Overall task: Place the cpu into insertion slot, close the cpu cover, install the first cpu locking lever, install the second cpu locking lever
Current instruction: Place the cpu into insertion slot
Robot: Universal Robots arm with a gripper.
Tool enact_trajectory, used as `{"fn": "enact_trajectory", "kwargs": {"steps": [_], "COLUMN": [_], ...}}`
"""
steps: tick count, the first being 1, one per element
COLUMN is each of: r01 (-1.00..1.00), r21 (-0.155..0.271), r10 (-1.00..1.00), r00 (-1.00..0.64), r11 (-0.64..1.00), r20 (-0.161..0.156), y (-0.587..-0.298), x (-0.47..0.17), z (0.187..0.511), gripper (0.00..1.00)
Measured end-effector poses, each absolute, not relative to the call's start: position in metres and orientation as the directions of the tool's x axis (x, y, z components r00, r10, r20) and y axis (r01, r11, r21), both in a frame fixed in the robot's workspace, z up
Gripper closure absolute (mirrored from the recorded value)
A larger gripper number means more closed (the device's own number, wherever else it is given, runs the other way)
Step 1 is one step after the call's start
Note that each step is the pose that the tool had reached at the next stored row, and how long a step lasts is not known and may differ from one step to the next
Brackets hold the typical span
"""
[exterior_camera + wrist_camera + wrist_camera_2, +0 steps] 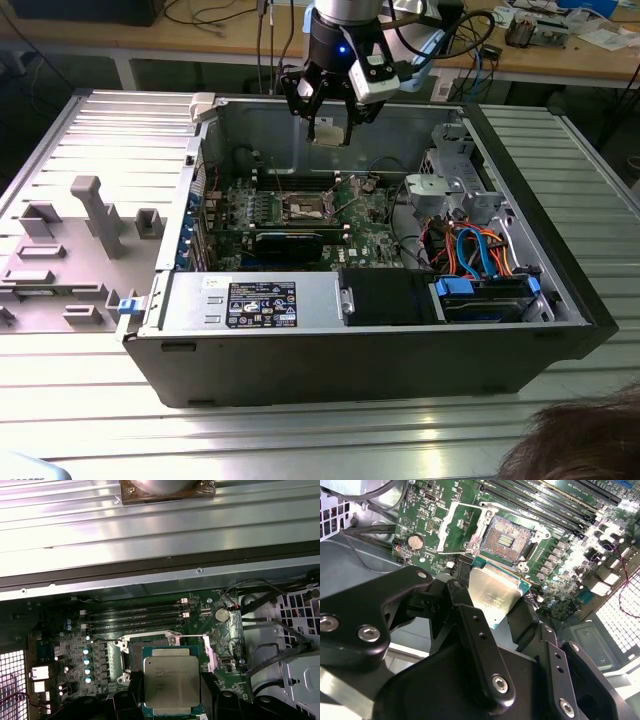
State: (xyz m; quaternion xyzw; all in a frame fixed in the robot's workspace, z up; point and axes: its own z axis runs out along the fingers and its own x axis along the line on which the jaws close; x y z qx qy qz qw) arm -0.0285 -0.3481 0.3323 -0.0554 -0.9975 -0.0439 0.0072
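Note:
My gripper point(328, 122) hangs above the open computer case, shut on the cpu point(328, 132), a flat square chip. In both wrist views the silvery top of the cpu point(495, 592) point(171, 680) sits between the black fingers point(470, 625). The insertion slot point(303, 208) point(507, 539) lies below on the green board, its tan-gold contact field bare. The cpu hangs well above it and not in contact. The cpu cover point(456, 526) stands swung open beside the socket. I can make out the locking levers.
Long black memory slots point(540, 505) run beside the socket. Orange and blue cables point(470, 250) and a drive bay fill the case at the exterior view's right. A grey fixture tray point(70, 240) lies on the table outside. A person's hair point(590, 440) shows at the near edge.

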Motion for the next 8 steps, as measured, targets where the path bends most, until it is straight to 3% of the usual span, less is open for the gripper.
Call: {"fn": "enact_trajectory", "kwargs": {"steps": [8], "r01": [0.122], "r21": [0.087], "r10": [0.121], "r00": [-0.992], "r11": [0.989], "r20": [0.019], "y": [-0.3481], "x": [-0.0285], "z": [0.3321], "gripper": [0.45]}}
